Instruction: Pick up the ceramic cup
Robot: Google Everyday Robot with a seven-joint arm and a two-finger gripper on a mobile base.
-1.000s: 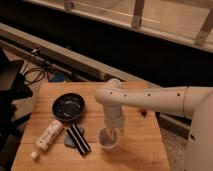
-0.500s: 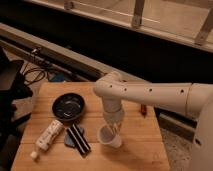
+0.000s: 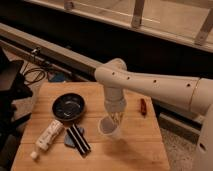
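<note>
Camera view looks down on a wooden table (image 3: pixel 140 145) with the robot's white arm (image 3: pixel 160 85) reaching in from the right and bending down over the middle of the board. The gripper (image 3: pixel 115 119) hangs at the end of that arm, pointing down at a slight tilt. Directly under it, and overlapping it in the picture, is the ceramic cup (image 3: pixel 110 127), a small white handleless cup whose rim shows just below the wrist. The cup appears tilted and is lifted off the wood. The gripper has closed on the cup.

To the left of the gripper, well apart from the cup, sits a dark shallow bowl (image 3: pixel 68 107). Below and left of the gripper, near the cup, lies a flat dark object with pale stripes (image 3: pixel 77 139), and just beyond it, further left, a white tube with a cap (image 3: pixel 47 137) lies at a slant. To the right of the gripper, a small reddish object (image 3: pixel 143 106) rests on the wood.
</note>
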